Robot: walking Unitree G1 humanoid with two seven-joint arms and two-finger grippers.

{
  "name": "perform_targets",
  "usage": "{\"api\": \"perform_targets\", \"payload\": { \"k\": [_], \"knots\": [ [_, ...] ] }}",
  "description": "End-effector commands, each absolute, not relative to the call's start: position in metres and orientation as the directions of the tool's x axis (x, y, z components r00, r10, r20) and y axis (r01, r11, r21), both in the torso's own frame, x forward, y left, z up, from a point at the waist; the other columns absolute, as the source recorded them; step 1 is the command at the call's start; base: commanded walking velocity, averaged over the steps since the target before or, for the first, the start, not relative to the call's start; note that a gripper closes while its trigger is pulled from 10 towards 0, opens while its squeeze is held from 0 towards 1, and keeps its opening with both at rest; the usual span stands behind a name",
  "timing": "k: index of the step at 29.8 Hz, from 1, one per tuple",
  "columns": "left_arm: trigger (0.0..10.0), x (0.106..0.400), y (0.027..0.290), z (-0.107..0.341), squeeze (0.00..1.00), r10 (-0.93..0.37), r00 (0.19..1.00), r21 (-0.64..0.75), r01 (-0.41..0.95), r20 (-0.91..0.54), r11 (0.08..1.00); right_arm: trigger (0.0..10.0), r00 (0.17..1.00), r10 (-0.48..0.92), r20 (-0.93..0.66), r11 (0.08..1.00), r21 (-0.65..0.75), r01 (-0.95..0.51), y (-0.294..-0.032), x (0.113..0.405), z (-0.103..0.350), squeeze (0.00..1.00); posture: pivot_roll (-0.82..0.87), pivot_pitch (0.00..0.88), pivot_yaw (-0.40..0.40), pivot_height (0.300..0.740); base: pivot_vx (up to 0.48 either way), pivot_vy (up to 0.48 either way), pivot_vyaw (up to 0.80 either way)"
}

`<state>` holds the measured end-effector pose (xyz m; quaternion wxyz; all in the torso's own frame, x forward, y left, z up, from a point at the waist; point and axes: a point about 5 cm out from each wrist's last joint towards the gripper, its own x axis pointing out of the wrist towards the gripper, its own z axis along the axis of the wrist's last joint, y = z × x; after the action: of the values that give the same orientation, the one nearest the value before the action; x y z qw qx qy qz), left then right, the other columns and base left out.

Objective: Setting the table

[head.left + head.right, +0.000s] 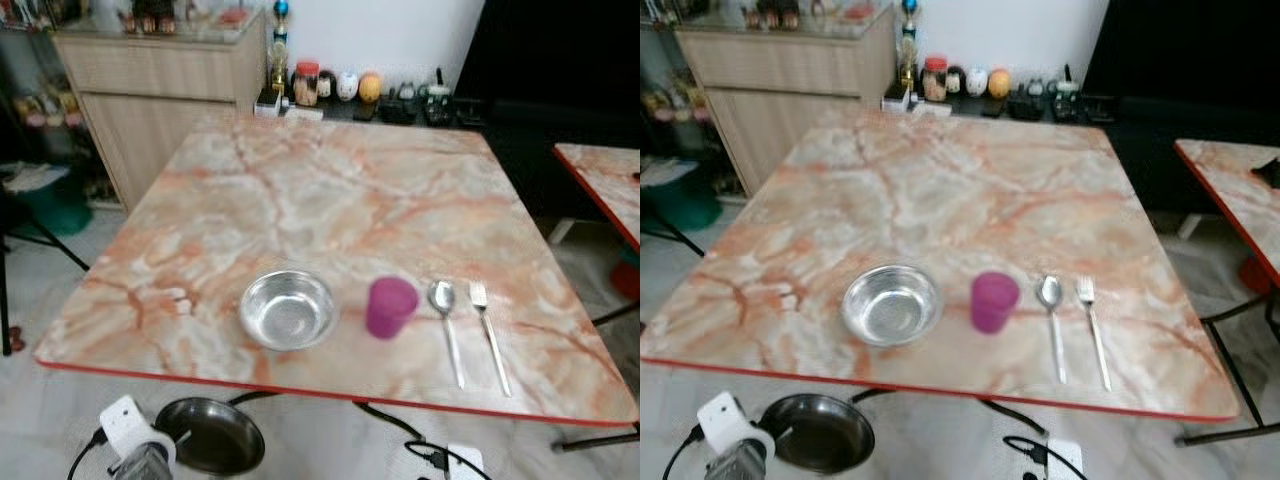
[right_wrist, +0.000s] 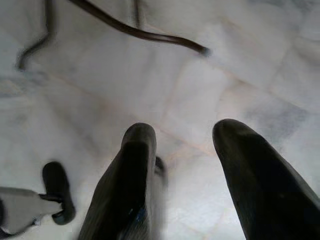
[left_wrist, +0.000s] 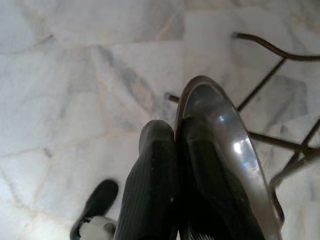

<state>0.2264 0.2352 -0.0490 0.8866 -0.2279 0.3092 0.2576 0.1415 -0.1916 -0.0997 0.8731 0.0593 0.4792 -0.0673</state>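
Left eye view: the marble-patterned surface (image 1: 330, 200) with a red edge carried a near-finished place setting along its near side. A shiny steel bowl (image 1: 288, 309) sat left, a translucent purple cup (image 1: 390, 306) just beside it, then a metal spoon (image 1: 446, 318) and fork (image 1: 489, 331) lying parallel, handles toward the robot (probably laid so a diner at this edge could reach them). Below the surface's edge, the left gripper (image 1: 150, 455) held a dark round plate (image 1: 210, 435) low over the floor, likely the next piece to go up. A wooden cabinet (image 1: 160, 90) and a row of jars (image 1: 340, 88) stood behind.

Right eye view: same layout, bowl, cup, spoon, fork in a row, none touching. A second red-edged table (image 1: 1230, 190) showed at right, well apart.

Left wrist view: the left gripper (image 3: 175, 150) had both ribbed black fingers (image 3: 150, 185) clenched on the rim of the plate (image 3: 225, 140), one finger on each face. The plate looked like thin, glossy, dark metal, held edge-on so it hung beside the fingers. Pale marble floor tiles (image 3: 75, 75) and thin metal table legs (image 3: 270, 75) lay beneath.

Right wrist view: the right gripper (image 2: 185, 145) had its smooth, rounded fingers (image 2: 135, 170) spread and released, grasping nothing, hanging idle above the floor; a dark metal table leg ran across the tiles (slightly blurred).
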Motion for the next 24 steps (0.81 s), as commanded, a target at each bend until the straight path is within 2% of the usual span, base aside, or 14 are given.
{"api": "perform_targets", "payload": {
  "k": [1,24],
  "knots": [
    [10.0,0.2242,0.2369,-0.0502,0.00,0.316,0.669,-0.233,-0.597,-0.673,0.768,10.0,0.539,-0.060,-0.840,0.982,0.046,0.181,-0.1905,0.1442,-0.0988,0.00,0.02,0.000,-0.035,0.740,0.000,-0.356,0.00],
    [10.0,0.2231,0.2357,-0.0515,0.00,0.296,0.672,-0.226,-0.575,-0.679,0.787,10.0,0.534,-0.066,-0.843,0.981,0.044,0.190,-0.1891,0.1401,-0.1004,0.00,0.00,0.000,-0.023,0.740,0.000,-0.356,0.00]
  ]
}}
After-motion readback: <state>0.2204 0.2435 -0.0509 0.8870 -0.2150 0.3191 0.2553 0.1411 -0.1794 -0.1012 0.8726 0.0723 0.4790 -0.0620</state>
